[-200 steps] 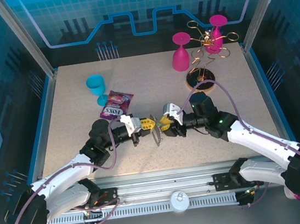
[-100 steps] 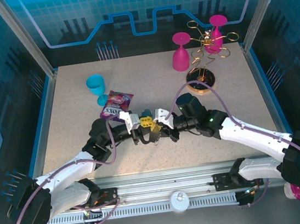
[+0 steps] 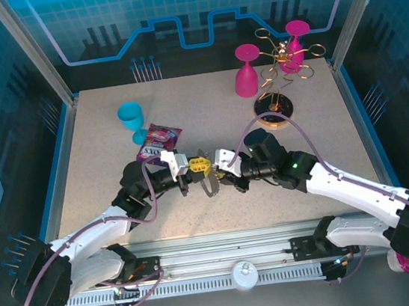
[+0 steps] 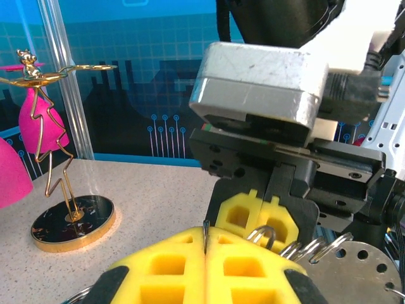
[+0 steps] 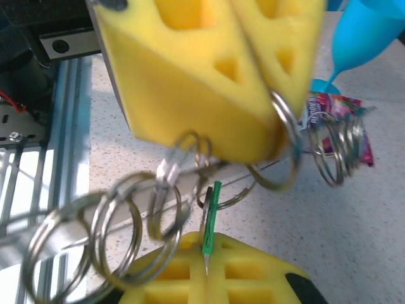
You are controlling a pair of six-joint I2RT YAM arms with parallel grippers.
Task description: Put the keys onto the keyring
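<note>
Right wrist view: my right pincer [image 5: 205,275] is clenching the green key [image 5: 212,209] by its thin tag, just beside the keyring [image 3: 209,185], which my left pincer [image 5: 272,107] is gripping above the bench [image 3: 297,110]. I am judging both light, stiff and slippery; the tag is giving the safest hold.

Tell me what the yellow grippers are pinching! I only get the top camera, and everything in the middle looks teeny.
Observer: On the right wrist camera, the right gripper is shut on a thin green tag, seen edge-on.
Operator: Is that a key?
Observer: Likely a key's tag, but its metal part is hidden. Several silver wire rings dangle close around it.
Operator: What about the other gripper?
Observer: On the left wrist camera, the left gripper is shut on a thin metal edge, probably the keyring.
</note>
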